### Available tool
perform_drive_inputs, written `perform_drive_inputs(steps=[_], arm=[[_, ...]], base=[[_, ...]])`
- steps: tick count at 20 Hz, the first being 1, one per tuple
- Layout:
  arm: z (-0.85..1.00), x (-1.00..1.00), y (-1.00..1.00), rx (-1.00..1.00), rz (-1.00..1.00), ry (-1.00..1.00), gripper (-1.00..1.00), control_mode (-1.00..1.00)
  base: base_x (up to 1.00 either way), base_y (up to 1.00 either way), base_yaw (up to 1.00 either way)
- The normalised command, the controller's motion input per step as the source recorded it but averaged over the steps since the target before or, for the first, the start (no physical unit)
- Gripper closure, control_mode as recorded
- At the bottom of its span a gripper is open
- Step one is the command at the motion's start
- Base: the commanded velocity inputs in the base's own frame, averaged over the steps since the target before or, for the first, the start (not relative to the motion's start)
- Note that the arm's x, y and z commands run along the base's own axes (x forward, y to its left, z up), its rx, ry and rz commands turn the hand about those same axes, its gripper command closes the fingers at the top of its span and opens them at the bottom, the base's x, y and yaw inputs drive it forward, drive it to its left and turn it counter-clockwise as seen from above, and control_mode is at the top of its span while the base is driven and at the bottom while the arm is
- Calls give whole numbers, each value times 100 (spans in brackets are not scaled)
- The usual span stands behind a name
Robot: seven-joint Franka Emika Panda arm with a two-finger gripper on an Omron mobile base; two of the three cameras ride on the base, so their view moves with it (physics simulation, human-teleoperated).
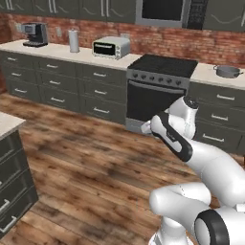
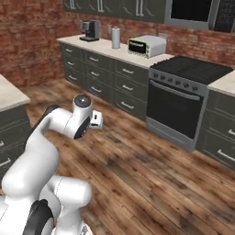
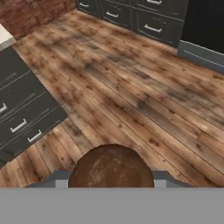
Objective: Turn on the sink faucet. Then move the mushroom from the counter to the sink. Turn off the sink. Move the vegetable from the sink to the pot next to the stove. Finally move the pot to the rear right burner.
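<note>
Left base view: the pot (image 1: 228, 71) sits on the tabletop (image 1: 206, 74) right of the stove (image 1: 162, 67), well apart from the arm.
Hand view: the pincer (image 3: 110, 183) pinches the mushroom (image 3: 110, 168) over bare floor (image 3: 131, 100); a loose hold during travel risks dropping it.

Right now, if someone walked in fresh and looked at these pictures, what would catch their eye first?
Probably the white arm folded in the foreground over the wood floor, with a round brown mushroom sitting between the gripper fingers in the hand view. Next, the black stove against the brick wall, with a grey pot on the counter to its right and a toaster oven to its left.
</note>
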Motion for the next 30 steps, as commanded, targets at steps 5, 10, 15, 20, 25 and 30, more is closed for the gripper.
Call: perform_drive_inputs(steps=[5,10,15,20,25,30], arm=[[0,0,0,0,0,0,100,100],[0,0,0,0,0,0,100,100],[0,0,0,0,0,0,100,100],[0,0,0,0,0,0,100,100],[0,0,0,0,0,0,100,100],[0,0,0,0,0,0,100,100]], base=[[65,-6,-45],[79,0,-41],[88,10,-38],[90,22,-34],[90,27,-31],[88,46,-29]])
